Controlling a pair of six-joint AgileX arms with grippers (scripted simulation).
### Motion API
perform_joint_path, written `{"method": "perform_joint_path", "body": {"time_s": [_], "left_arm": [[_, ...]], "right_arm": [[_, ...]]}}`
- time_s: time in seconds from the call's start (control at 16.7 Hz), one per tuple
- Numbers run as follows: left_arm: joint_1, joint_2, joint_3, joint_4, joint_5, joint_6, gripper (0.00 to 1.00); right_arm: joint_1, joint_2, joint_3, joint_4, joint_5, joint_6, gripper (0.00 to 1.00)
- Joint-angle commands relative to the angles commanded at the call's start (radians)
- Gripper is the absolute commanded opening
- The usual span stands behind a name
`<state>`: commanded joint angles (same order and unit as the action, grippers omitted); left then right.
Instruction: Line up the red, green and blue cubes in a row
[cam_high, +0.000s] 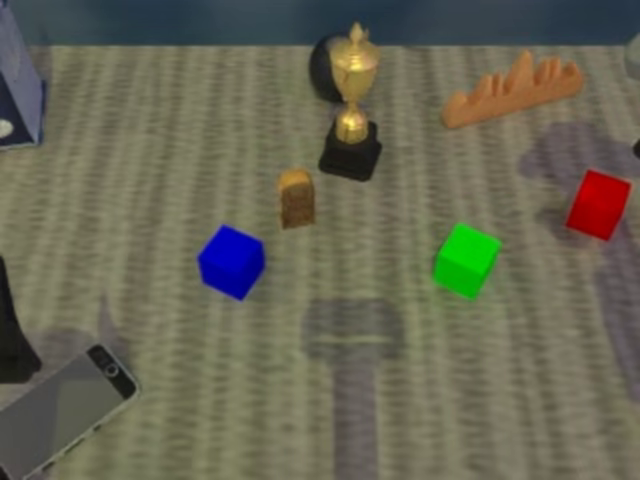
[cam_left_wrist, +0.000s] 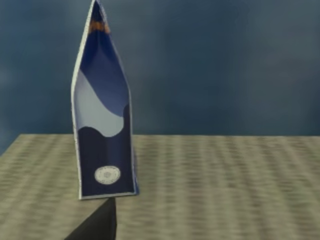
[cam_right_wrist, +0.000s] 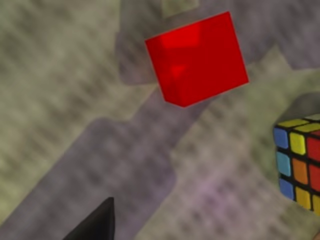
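Phone (cam_high: 60, 412) cut off at corner

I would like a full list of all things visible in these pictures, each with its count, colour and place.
blue cube: one, deep blue, left of centre
green cube: one, bright green, right of centre
red cube: one, red, far right
tan block: one, tan, centre
trophy: one, gold on black base, back centre
rack: one, orange, back right
carton: one, blue and white, back left
phone: one, grey, front left
puzzle cube: one, multicoloured, near red cube
left arm: one, dark, left edge
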<state>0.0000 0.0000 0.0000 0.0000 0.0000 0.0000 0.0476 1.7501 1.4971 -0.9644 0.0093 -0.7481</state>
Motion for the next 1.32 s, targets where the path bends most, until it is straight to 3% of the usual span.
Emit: {"method": "perform_joint_path", "body": {"time_s": [0.3, 0.6, 1.02, 1.32], "left_arm": [[0.0, 0.0, 0.0, 0.0, 0.0, 0.0, 1.0], [0.0, 0.0, 0.0, 0.0, 0.0, 0.0, 1.0], [0.0, 0.0, 0.0, 0.0, 0.0, 0.0, 1.0], [0.0, 0.0, 0.0, 0.0, 0.0, 0.0, 1.0]], "right_arm": [[0.011, 0.398, 0.371, -0.224, 0.0, -0.181, 1.0], [0.017, 0.605, 0.591, -0.332, -0.004, -0.278, 1.0], [0.012, 0.62, 0.602, -0.334, -0.004, -0.285, 1.0], [0.017, 0.659, 0.484, -0.173, -0.004, -0.285, 1.0]]}}
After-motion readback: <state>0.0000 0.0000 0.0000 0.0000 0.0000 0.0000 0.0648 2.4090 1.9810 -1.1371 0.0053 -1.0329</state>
